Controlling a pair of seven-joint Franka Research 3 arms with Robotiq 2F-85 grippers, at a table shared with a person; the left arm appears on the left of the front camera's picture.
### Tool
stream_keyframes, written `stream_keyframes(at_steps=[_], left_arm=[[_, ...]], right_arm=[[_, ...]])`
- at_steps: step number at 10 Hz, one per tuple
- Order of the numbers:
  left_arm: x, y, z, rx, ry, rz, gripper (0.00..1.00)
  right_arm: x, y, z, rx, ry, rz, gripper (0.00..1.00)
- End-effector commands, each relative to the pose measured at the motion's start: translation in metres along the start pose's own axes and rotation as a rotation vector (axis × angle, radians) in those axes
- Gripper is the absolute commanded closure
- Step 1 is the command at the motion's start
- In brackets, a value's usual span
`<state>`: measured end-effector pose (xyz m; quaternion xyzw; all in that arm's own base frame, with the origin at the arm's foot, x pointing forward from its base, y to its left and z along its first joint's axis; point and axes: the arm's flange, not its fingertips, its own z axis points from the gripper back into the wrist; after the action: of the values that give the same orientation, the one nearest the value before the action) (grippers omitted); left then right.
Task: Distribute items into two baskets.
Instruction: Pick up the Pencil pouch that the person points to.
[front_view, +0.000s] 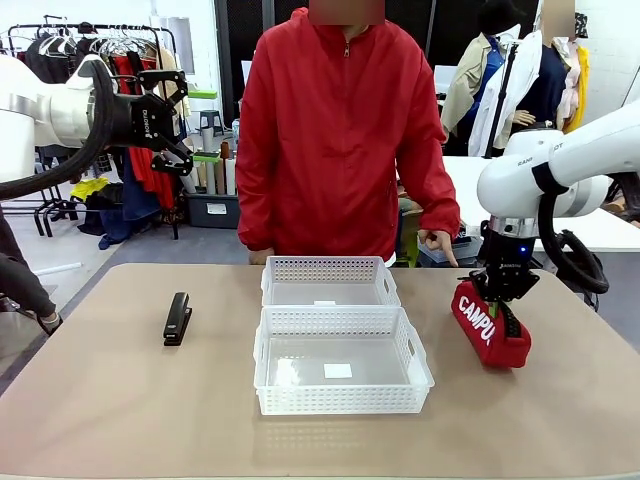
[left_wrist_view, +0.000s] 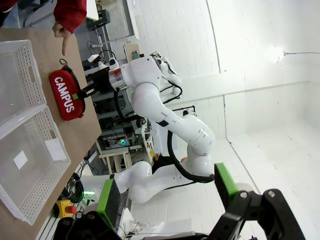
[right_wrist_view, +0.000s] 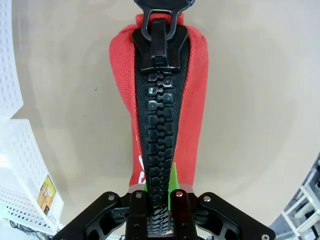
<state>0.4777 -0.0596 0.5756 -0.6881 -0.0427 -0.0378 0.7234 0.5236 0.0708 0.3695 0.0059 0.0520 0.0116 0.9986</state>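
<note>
From my station, the right gripper (front_view: 503, 298) is clamped on the black zip ridge of the red CAMPUS pouch (front_view: 478, 322), which lies on the table (front_view: 100, 420) at 3 o'clock from the near basket (front_view: 340, 400). In the right wrist view, the green-padded fingers (right_wrist_view: 173, 176) pinch the zip teeth near the pouch's middle. The far basket (front_view: 330, 270) touches the near one at its 12 o'clock. The black stapler (front_view: 178, 318) lies flat at 9 o'clock, well apart from both. The left gripper (front_view: 183, 122) hangs high above the table with its jaws spread wide and nothing between them. The person's hand (front_view: 437, 243) points down just beside the pouch, at its 11 o'clock.
</note>
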Motion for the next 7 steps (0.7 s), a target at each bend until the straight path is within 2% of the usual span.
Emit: stream_keyframes(at_steps=[1,4,7], left_arm=[[0.000,-0.002,0.001,-0.001,-0.002,-0.003,0.00],[0.000,-0.002,0.001,-0.001,-0.002,-0.003,0.00],[0.000,-0.002,0.001,-0.001,-0.002,-0.003,0.00]], right_arm=[[-0.007,0.006,0.019,-0.005,-0.004,0.028,1.00],[-0.017,0.029,0.076,0.042,-0.076,0.049,1.00],[-0.023,0.055,0.151,0.069,-0.179,0.072,1.00]])
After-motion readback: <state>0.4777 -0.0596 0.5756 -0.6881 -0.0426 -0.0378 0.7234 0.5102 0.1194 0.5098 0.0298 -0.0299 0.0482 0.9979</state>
